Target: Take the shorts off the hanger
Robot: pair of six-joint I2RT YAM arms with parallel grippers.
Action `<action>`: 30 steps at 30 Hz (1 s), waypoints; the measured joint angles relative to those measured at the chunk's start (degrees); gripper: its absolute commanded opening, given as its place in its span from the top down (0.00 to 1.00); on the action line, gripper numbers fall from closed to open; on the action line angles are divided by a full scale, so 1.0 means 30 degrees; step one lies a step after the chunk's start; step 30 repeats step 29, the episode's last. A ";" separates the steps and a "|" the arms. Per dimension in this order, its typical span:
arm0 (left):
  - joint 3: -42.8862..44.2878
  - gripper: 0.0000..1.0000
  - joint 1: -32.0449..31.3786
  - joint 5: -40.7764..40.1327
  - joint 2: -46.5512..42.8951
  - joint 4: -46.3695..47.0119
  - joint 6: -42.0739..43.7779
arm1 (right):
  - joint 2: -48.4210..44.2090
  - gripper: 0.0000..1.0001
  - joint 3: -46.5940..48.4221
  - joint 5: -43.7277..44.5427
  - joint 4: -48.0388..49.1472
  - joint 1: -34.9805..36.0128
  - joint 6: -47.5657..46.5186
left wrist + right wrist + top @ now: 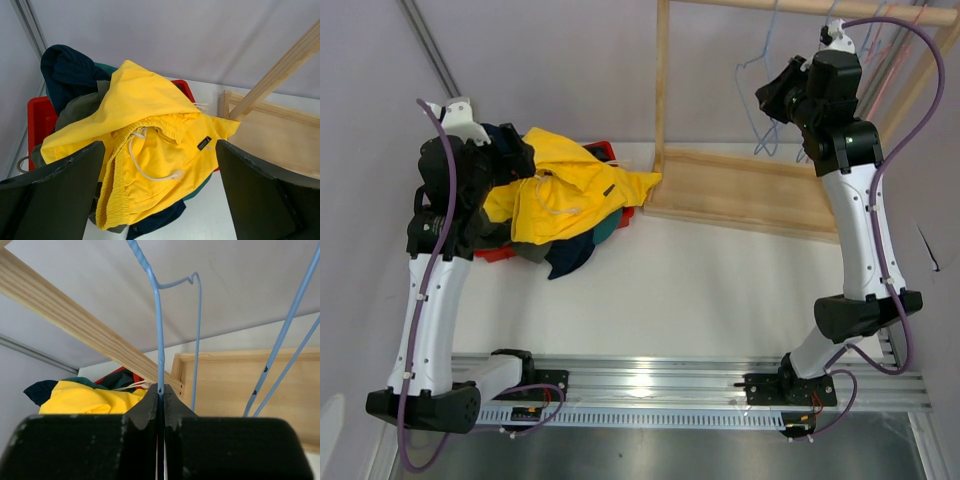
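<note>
The yellow shorts (565,190) lie on top of a heap of shorts in a red bin (610,152), with navy shorts (570,258) sticking out below. No shorts hang on the bare blue wire hanger (761,140). My left gripper (520,158) hovers over the heap, and in the left wrist view it (160,195) stands wide open above the yellow shorts (150,150), touching nothing. Olive-grey shorts (80,107) and navy shorts (65,70) lie underneath. My right gripper (770,100) is raised by the rack and is shut (160,392) on the hanger's wire (160,340).
A wooden rack has a flat base (740,190), an upright post (663,80) and a top rail (75,325). More blue wire hangers (280,340) hang to the right of the held one. The red bin (42,120) sits at the table's far left by the wall.
</note>
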 measured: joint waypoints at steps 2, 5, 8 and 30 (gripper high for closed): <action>0.0000 0.01 -0.0022 0.0044 -0.0029 -0.0138 0.0000 | -0.0546 0.48 -0.0721 0.0036 0.0270 -0.0007 0.0160; 0.0109 0.01 -0.0087 0.0117 -0.0102 -0.0430 0.0000 | -0.1865 0.09 -0.1727 0.0015 0.0313 -0.0036 0.0270; 0.0291 0.01 -0.0131 0.0138 -0.0255 -0.0787 0.0007 | -0.3534 0.00 -0.2528 -0.0015 0.0306 -0.0036 0.0437; -0.1399 0.01 -0.0503 0.1574 -0.6703 -0.3410 0.0044 | -1.9037 0.00 -1.0061 0.1450 -0.2754 -0.0036 -0.1749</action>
